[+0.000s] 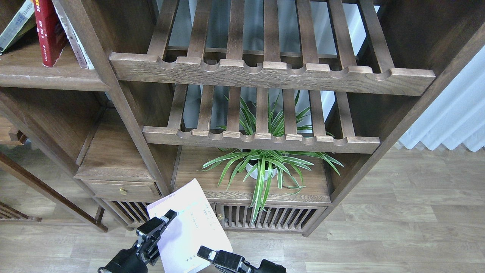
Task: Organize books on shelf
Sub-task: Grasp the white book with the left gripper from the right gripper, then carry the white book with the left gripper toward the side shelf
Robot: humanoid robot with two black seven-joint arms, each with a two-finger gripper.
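The thin pale lavender-white book [191,222] is held tilted in the air low in front of the bookcase. My right gripper [204,253] is shut on its lower edge. My left gripper [161,224] is at the book's left edge, with one finger [167,218] lying over the cover; its other finger is hidden. The red book [47,32] and the yellow-green book [15,24] lean on the solid plank shelf [45,77] at the top left.
A thin worn white-spined book [74,40] leans against the upright post beside the red book. Two slatted racks [271,74] fill the middle bay. A potted spider plant [265,167] stands on the low cabinet. A small drawer [121,187] sits at the lower left.
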